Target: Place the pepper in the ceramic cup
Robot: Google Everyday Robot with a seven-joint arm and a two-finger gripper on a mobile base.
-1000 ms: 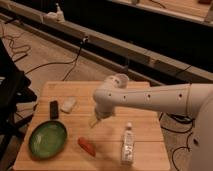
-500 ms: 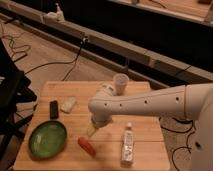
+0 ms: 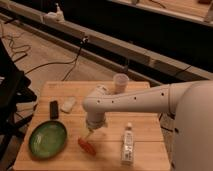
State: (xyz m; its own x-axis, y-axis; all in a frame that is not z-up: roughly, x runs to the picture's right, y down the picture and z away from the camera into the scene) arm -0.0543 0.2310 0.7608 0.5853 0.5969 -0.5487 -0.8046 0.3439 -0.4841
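orange-red pepper [image 3: 87,146] is seen lying on the wooden surface [image 3: 107,152]; the gripper [image 3: 91,132] is poised just above it, jaws spread wide and empty; they should be lowered astride its middle, then closed; the ceramic cup [image 3: 120,82] stands well behind the pepper.

Just one camera, up high off the near side of the table [image 3: 150,131], tilted down, fairly close; gripper [image 3: 90,133] sits low-centre, over the pepper [image 3: 86,146].
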